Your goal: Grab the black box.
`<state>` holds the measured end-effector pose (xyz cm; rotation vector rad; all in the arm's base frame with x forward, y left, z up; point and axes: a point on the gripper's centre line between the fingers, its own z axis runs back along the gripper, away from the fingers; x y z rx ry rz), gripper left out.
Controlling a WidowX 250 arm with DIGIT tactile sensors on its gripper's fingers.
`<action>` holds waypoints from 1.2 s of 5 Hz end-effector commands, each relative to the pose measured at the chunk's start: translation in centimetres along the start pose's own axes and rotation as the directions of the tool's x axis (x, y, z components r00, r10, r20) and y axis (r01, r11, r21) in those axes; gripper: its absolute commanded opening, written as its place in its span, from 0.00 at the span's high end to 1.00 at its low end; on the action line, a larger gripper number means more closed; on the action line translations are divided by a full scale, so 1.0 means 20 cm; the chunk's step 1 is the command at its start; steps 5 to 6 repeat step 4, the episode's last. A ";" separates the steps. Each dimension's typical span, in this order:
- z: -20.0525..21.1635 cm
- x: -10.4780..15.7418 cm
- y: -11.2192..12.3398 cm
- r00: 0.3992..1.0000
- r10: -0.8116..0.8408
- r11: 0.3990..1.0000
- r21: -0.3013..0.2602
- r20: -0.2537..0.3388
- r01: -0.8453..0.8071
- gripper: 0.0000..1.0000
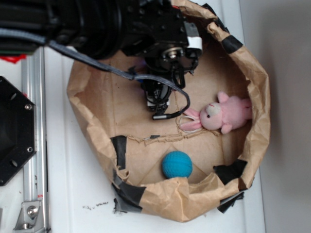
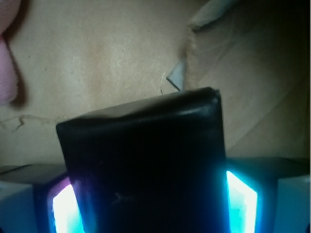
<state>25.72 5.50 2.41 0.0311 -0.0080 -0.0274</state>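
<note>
The black box (image 2: 146,141) is glossy with rounded edges and fills the lower middle of the wrist view. It sits between my two glowing pads, the left pad (image 2: 63,208) and the right pad (image 2: 240,201), and both press against its sides. My gripper (image 2: 151,199) is shut on it. In the exterior view my gripper (image 1: 158,104) points down into the middle of the brown paper nest (image 1: 97,104). There the box cannot be told apart from the dark fingers. I cannot tell whether the box rests on the paper or hangs above it.
A pink plush bunny (image 1: 226,114) lies right of the gripper; its edge shows in the wrist view (image 2: 7,73). A blue ball (image 1: 177,164) sits near the nest's front wall. Black tape patches (image 1: 119,150) are on the paper. A black hexagonal plate (image 1: 12,131) and a metal rail (image 1: 31,145) are at the left.
</note>
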 end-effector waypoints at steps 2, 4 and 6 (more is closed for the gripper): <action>0.78 -0.04 -0.20 0.991 0.068 0.992 -0.111 0.114 -0.055 1.00; 0.87 -0.06 -0.13 0.979 0.186 0.978 -0.106 0.081 -0.177 1.00; 0.87 -0.06 -0.13 0.979 0.186 0.978 -0.106 0.081 -0.177 1.00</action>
